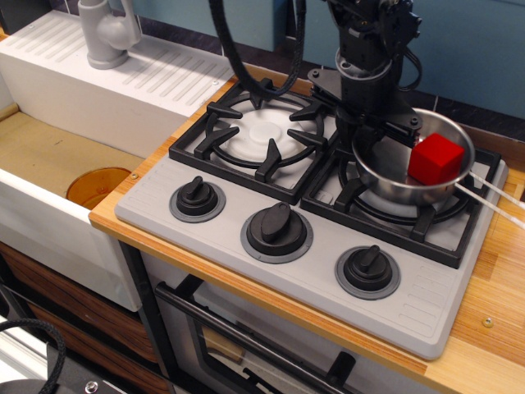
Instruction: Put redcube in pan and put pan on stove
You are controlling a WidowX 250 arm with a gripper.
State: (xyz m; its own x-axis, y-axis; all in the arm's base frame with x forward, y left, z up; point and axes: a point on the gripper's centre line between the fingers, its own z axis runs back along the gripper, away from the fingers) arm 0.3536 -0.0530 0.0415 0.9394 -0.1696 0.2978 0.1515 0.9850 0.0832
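One pan [392,182] sat on the right-hand burner of the stove [312,246], in the upper right of the frame, its thin wire handle running out toward the right edge and slightly down, so the long axis lay roughly left to right. I saw the redcube [436,158] resting inside the pan near its right side, one corner turned toward me. My tool [379,135] hung over the pan's left rim, just left of the redcube and apart from it. I could not tell whether its fingers were parted or gripping the rim. The wooden bench [492,304] carried the stove.
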